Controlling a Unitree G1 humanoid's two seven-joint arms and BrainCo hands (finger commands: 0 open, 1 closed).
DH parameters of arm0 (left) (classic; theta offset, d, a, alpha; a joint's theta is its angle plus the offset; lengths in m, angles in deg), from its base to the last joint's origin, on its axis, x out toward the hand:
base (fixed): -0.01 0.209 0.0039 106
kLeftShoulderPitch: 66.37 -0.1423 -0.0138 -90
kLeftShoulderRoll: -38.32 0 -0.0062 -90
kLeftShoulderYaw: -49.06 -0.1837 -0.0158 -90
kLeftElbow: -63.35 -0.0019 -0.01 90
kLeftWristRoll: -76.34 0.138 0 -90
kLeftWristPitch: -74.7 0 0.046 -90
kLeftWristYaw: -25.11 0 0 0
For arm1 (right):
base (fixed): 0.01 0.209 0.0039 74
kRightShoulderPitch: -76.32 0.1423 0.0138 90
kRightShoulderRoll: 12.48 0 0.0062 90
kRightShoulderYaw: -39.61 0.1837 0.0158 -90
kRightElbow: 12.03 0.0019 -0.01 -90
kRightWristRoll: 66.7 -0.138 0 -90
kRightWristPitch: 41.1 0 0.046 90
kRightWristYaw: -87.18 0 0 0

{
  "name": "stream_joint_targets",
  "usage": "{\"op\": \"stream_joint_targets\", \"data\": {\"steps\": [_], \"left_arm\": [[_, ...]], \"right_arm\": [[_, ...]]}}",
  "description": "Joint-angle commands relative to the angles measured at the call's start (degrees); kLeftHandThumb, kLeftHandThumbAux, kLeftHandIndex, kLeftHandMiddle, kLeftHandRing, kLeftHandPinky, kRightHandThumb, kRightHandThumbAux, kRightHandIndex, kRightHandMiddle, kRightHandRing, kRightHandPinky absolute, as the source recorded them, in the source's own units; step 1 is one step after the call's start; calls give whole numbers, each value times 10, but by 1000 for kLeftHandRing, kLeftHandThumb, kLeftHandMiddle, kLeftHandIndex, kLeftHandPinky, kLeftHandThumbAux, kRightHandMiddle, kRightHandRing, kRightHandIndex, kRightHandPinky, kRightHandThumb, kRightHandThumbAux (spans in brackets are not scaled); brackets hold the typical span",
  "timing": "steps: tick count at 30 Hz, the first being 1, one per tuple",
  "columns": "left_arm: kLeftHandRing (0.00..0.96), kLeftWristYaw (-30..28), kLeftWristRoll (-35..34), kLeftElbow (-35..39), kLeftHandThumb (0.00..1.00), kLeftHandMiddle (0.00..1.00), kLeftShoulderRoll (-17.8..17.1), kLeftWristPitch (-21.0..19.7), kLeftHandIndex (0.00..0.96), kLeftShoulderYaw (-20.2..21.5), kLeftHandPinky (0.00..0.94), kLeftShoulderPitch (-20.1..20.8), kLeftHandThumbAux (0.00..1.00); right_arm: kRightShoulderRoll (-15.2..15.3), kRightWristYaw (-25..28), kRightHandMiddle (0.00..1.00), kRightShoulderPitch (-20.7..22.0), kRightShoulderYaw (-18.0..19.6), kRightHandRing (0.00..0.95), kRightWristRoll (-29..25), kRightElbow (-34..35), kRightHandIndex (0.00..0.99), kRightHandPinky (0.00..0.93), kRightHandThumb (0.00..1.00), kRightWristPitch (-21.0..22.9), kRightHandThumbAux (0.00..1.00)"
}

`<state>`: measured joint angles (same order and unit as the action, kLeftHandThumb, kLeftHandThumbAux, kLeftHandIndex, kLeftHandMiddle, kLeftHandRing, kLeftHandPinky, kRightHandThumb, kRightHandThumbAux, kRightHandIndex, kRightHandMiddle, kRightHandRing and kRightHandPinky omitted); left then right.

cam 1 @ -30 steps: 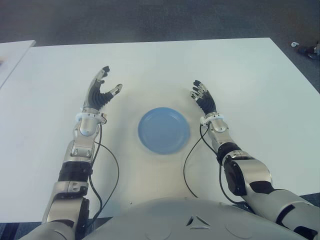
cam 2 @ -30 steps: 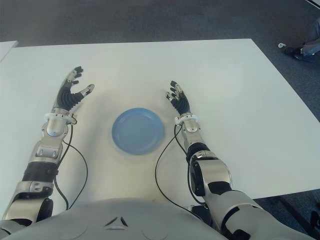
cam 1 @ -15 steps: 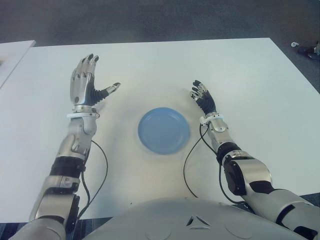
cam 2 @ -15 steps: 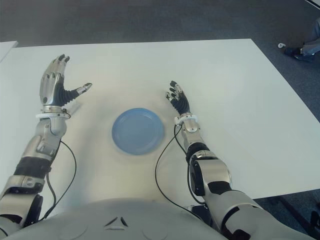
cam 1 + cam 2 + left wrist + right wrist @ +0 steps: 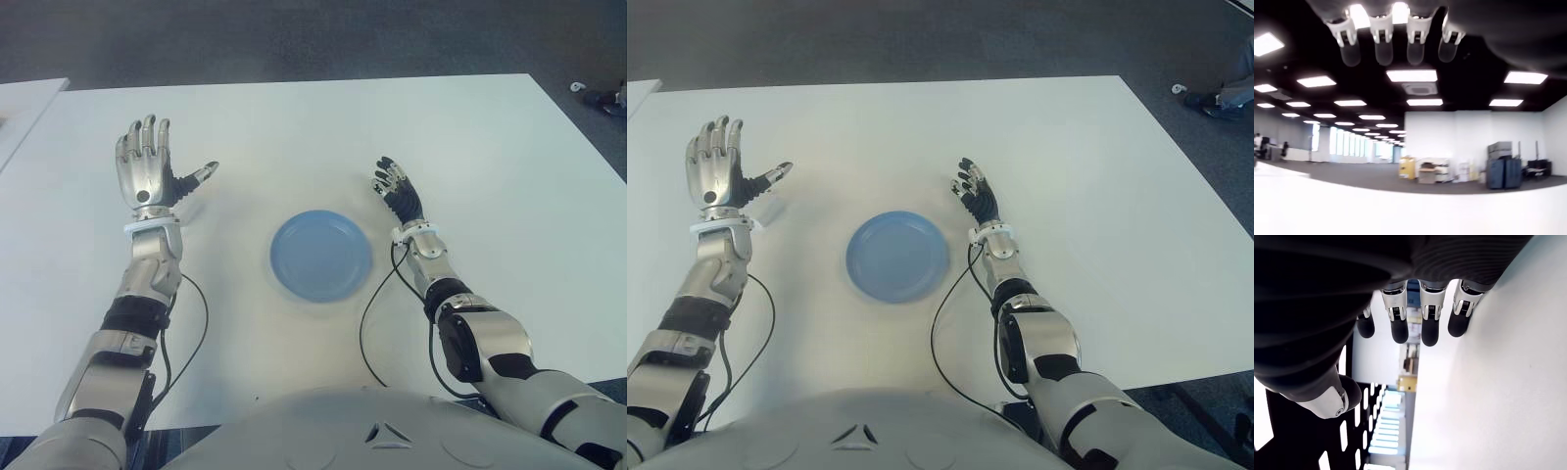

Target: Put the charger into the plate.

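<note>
Left hand (image 5: 147, 168) now turned, back facing the head camera, fingers spread wide and empty; a second ago palm tilted inward, closer to the plate (image 5: 321, 255). Right hand (image 5: 396, 188) unchanged, just right of the plate, fingers loosely open, holding nothing. No charger in sight anywhere on the table (image 5: 470, 147); possibly outside the views, cannot tell. Plate bare. Reads as a pre-task pose only: nothing grasped, no progress toward the placing yet.
</note>
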<state>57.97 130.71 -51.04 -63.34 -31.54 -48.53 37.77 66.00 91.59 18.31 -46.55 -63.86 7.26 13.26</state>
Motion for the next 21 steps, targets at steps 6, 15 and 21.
{"op": "stream_joint_targets", "data": {"steps": [6,15,21], "left_arm": [[0,-36,-1,-55,203,0,8,-79,0,-33,0,16,138],[0,-51,-13,-76,183,0,4,-101,0,-47,0,23,160],[0,-63,-28,-89,162,0,9,-110,0,-52,0,22,177]], "right_arm": [[-16,4,129,-37,-5,111,8,-36,23,87,128,48,626],[-17,6,135,-38,-3,113,5,-36,22,82,144,46,639],[-17,8,137,-38,-1,113,4,-36,19,76,152,44,650]]}}
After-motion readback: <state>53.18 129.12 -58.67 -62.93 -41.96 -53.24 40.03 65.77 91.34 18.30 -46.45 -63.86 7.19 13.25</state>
